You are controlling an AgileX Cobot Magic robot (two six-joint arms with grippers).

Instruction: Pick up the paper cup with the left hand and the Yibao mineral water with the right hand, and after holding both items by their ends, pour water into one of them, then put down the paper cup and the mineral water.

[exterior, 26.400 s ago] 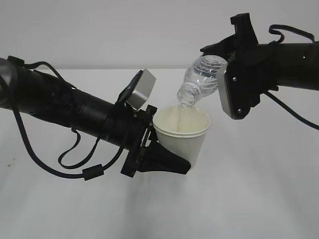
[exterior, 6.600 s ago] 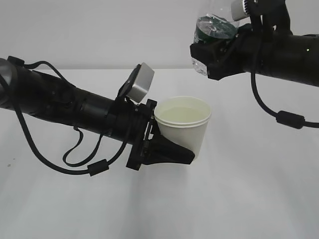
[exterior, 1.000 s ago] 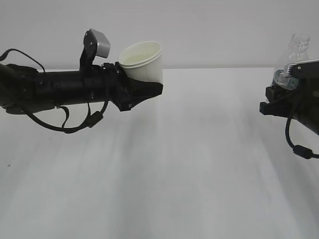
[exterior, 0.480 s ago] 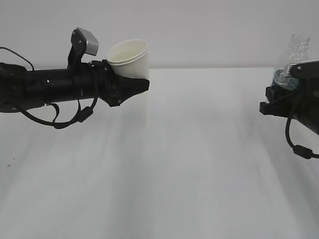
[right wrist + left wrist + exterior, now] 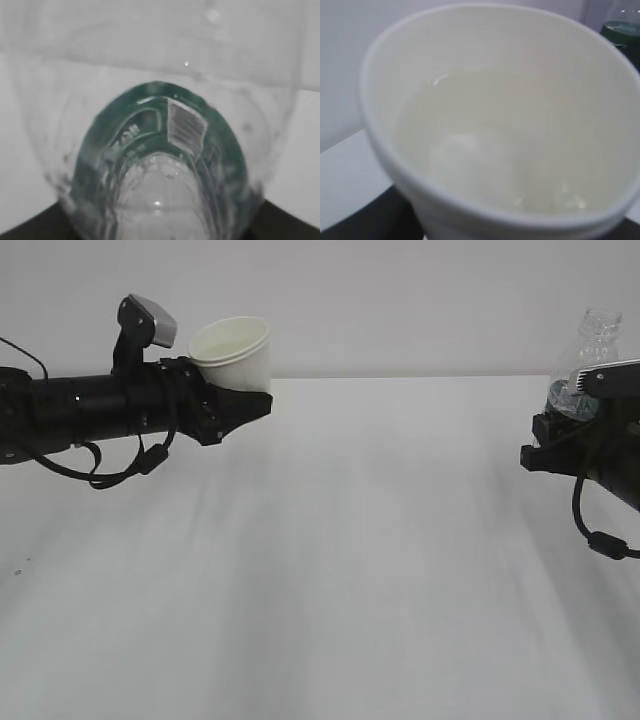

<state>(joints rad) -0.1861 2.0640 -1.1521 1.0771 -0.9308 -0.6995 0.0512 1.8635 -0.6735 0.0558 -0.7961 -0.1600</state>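
Cup and bottle are held aloft, well apart, above the white table (image 5: pixel 330 570).

The left hand (image 5: pixel 232 408) is seen with its fingers gripped on the upright, water-filled paper cup (image 5: pixel 232 352) at upper left; at the right edge, the right hand (image 5: pixel 556 443) fingers are clamped around the upright Yibao mineral water (image 5: pixel 590 358).

My cup (image 5: pixel 236 350) is cream-white. My bottle (image 5: pixel 590 355) is clear with a dark green label. The table (image 5: pixel 380 560) is white.
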